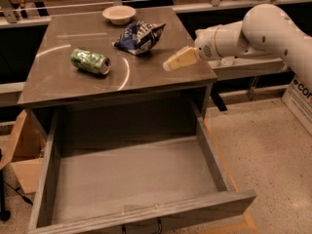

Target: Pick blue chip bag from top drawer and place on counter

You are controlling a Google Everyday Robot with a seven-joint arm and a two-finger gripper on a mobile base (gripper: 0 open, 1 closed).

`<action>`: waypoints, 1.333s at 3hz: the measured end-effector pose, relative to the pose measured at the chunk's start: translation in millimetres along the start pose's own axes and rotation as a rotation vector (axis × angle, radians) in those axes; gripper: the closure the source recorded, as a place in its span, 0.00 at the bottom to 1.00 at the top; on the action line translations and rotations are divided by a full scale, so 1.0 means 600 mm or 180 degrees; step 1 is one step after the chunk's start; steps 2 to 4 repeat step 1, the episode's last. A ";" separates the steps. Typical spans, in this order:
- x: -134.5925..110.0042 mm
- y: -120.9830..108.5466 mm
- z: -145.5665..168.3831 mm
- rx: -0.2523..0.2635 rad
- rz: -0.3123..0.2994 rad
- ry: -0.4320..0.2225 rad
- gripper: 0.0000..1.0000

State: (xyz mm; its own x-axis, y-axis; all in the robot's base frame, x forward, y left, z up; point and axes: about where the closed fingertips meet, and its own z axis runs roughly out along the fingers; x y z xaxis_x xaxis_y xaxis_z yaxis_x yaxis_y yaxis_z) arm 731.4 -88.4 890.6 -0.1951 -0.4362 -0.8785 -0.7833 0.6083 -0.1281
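The drawer stands open, with nothing in it. On the counter the can lies at 8 o'clock of the bag, which rests crumpled at 1 o'clock of the counter's middle. It looks light, soft, slippery foil with brittle contents, so a gentle pinch on a raised fold should suit. The gripper hovers at 4 o'clock of the bag, apart, holding nothing. Whether it is wide or narrow, I cannot tell.

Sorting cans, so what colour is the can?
Green can, seen in the camera view; the gripper hovers right of the bag.
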 end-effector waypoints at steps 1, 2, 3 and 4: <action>0.078 -0.016 -0.116 0.0201 0.0385 -0.0104 0.00; 0.078 -0.016 -0.116 0.0201 0.0385 -0.0104 0.00; 0.078 -0.016 -0.116 0.0201 0.0385 -0.0104 0.00; 0.078 -0.016 -0.116 0.0201 0.0385 -0.0104 0.00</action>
